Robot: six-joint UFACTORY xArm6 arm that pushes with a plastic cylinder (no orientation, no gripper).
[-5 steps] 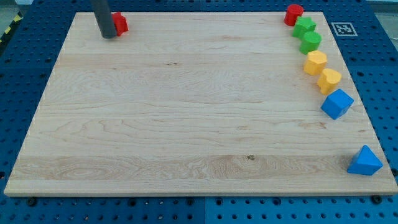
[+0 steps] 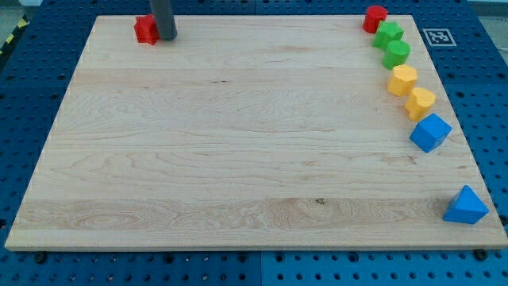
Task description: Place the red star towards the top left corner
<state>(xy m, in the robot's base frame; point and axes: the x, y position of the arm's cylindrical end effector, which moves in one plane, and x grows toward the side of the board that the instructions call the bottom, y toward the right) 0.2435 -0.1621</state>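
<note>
The red star (image 2: 144, 29) lies near the top left corner of the wooden board (image 2: 238, 143), close to its top edge. My tip (image 2: 166, 36) stands right against the star's right side; the dark rod rises out of the view's top. I cannot tell if the tip touches the star.
Along the board's right edge from the top: a red block (image 2: 375, 17), a green star (image 2: 388, 34), a green block (image 2: 396, 53), two yellow blocks (image 2: 402, 80) (image 2: 421, 103), a blue cube (image 2: 429, 132), and a blue triangle (image 2: 465, 206) at bottom right.
My tip has moved from the star's left side to its right side. The red star has stayed where it was.
</note>
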